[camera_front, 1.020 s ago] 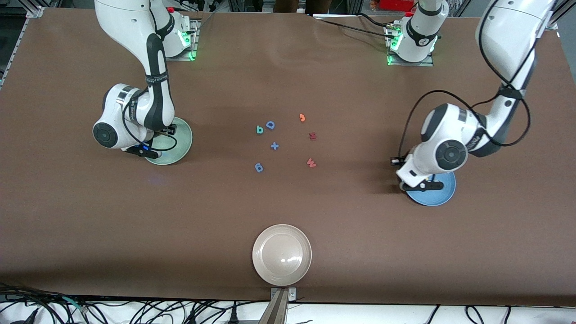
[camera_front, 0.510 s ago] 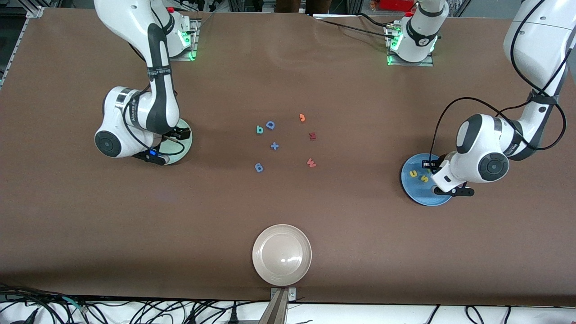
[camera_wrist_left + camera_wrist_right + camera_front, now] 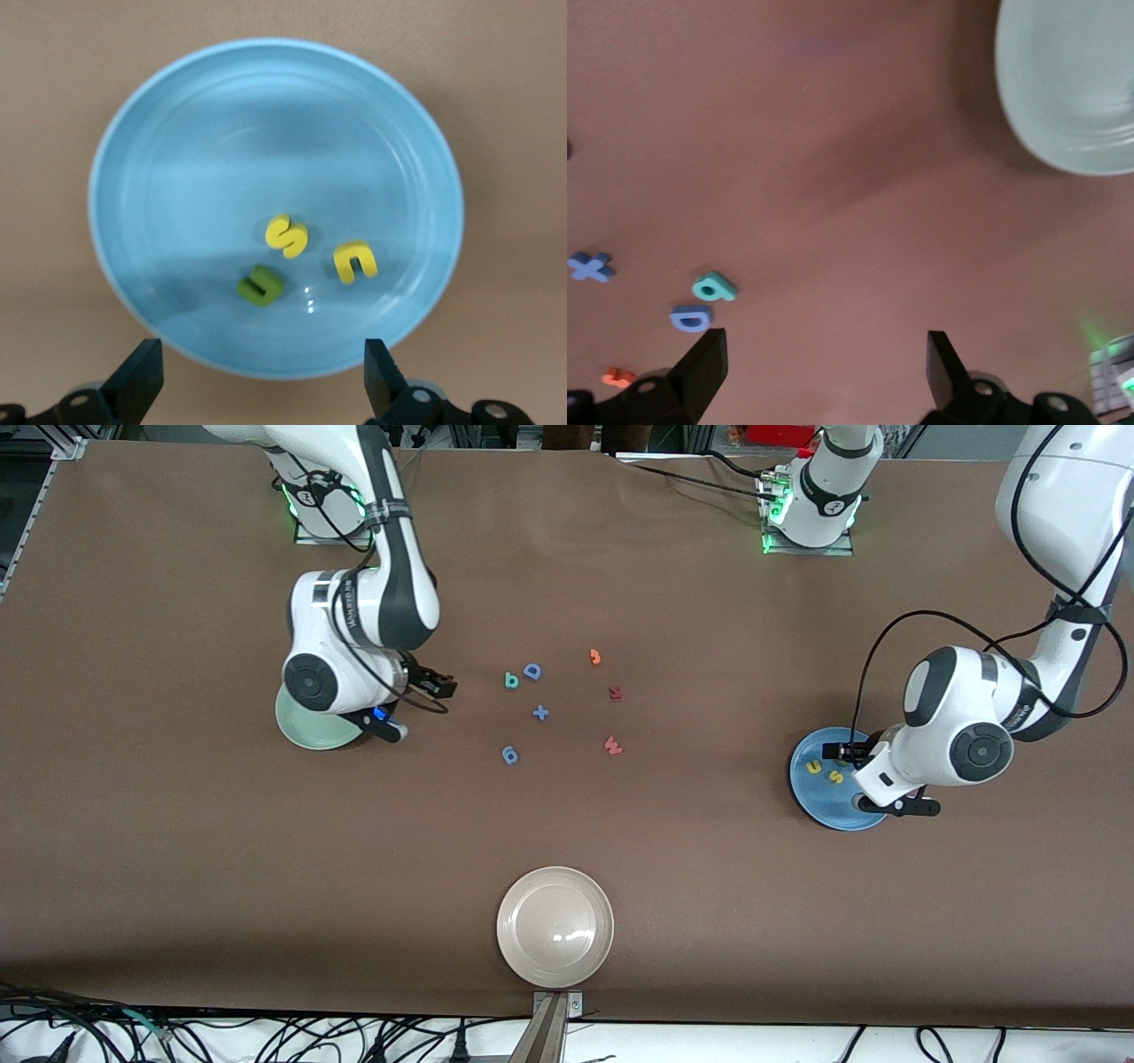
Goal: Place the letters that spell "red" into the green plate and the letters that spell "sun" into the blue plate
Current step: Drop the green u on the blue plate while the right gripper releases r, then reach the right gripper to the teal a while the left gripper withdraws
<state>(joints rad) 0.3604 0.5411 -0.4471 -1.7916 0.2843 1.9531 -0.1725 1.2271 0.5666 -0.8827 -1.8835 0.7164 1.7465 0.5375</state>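
My left gripper (image 3: pixel 257 381) hangs open over the blue plate (image 3: pixel 177 133); "sun" is in. My open right gripper (image 3: pixel 819 376) goes for the teal "d" (image 3: pixel 714 286) next.

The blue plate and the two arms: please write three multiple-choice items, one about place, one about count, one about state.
1. Where does the teal d lie?
A. on the bare table
B. in the green plate
C. in the beige plate

2. How many letters lie in the blue plate?
A. one
B. three
C. five

3. How does the left pincer stand?
A. shut on a letter
B. open, holding nothing
C. shut, holding nothing

Answers: 1 A, it lies beside the blue D. 2 B, the left wrist view shows s, u and n. 3 B, its fingers stand wide apart over the plate.
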